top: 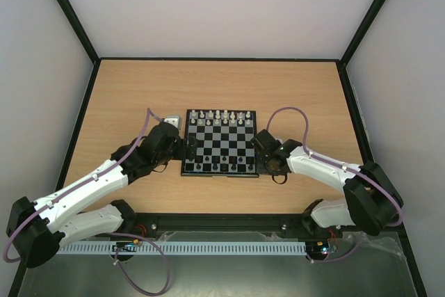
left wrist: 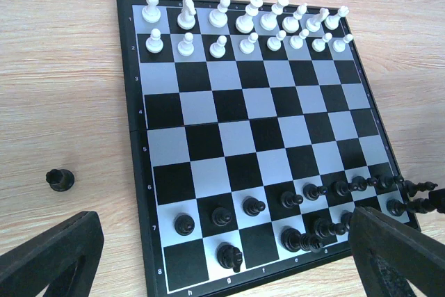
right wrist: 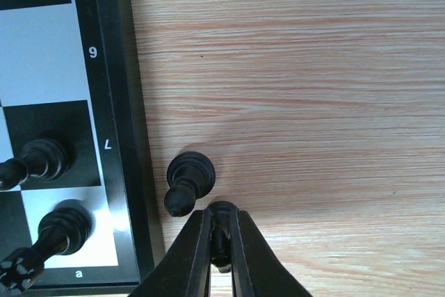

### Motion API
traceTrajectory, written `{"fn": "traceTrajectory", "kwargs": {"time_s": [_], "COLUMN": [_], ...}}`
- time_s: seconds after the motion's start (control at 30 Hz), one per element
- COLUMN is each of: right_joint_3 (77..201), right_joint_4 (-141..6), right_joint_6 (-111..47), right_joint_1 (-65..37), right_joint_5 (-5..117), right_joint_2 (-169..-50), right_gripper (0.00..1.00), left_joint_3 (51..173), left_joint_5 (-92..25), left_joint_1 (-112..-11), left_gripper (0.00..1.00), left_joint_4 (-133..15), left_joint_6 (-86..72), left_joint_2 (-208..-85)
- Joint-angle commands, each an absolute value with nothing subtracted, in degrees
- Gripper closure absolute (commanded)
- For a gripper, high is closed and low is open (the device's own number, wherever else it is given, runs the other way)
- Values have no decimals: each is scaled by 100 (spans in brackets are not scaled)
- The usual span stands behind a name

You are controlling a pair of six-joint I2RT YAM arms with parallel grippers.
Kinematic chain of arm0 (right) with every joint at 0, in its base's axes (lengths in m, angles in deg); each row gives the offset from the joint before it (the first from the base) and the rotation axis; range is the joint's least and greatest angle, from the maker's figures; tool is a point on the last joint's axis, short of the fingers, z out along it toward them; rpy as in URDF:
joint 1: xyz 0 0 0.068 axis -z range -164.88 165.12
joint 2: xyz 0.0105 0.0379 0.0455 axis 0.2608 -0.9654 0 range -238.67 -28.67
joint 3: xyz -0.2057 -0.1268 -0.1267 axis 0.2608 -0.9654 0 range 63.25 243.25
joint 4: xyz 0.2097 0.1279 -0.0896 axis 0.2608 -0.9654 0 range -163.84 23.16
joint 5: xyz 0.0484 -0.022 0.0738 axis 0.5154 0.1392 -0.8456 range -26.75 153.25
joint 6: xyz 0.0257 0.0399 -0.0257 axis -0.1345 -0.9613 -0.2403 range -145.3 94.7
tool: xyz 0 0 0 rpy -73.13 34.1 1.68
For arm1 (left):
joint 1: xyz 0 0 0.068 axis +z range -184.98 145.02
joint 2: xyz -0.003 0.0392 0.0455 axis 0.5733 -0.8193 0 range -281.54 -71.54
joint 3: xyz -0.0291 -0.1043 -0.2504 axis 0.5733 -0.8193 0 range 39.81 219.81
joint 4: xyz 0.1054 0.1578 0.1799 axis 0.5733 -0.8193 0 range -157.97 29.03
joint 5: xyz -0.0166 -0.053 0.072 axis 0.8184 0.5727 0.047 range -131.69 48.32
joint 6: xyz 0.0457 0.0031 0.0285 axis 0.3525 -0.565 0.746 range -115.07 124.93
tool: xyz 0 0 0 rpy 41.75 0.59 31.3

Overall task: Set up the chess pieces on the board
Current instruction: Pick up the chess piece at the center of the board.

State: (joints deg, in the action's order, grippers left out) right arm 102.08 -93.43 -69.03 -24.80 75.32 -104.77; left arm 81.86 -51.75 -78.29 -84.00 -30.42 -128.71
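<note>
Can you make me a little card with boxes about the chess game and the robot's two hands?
board: on the wooden table, between both arms
white pieces: two full rows, far side
black pieces: near rows, some squares unfilled
loose black piece: on table, left of board
left gripper: open, empty
right gripper: shut on small black piece, beside the board

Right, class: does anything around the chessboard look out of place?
Yes. One black piece sits on the table left of the board. A second black piece sits just off the board's right edge, next to the right gripper, which is shut on what looks like a third piece. Black's back row has gaps.
</note>
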Motion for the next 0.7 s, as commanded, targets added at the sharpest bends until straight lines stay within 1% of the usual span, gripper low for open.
{"fn": "traceTrajectory", "kwargs": {"time_s": [0.0, 0.1, 0.2, 0.3, 0.47, 0.67], "right_joint_3": [10340, 10446, 10679, 10905, 11235, 11792], "right_joint_4": [-9758, -10010, -10364, -10629, -10754, -10812], "right_joint_6": [-6877, -6870, -6874, -6820, -6726, -6668], "right_joint_1": [-2439, -2452, -2460, -2476, -2664, -3234], "right_joint_5": [7389, 7147, 7163, 7104, 7022, 7058], "right_joint_2": [-10138, -9722, -9366, -9201, -9335, -9870], "right_gripper": [93, 94, 95, 95, 96, 96], "left_joint_3": [8138, 8144, 8138, 8120, 8120, 8111], "left_joint_5": [-5166, -5172, -5162, -5183, -5218, -5304], "left_joint_1": [-7796, -7796, -7791, -7796, -7796, -7796], "left_gripper": [0, 1, 0, 0, 1, 0], "left_joint_4": [-8399, -8412, -8410, -8398, -8412, -8474], "left_joint_6": [-3108, -3111, -3134, -3149, -3156, -3189], "left_joint_2": [-12873, -12882, -12901, -12891, -12898, -12853]}}
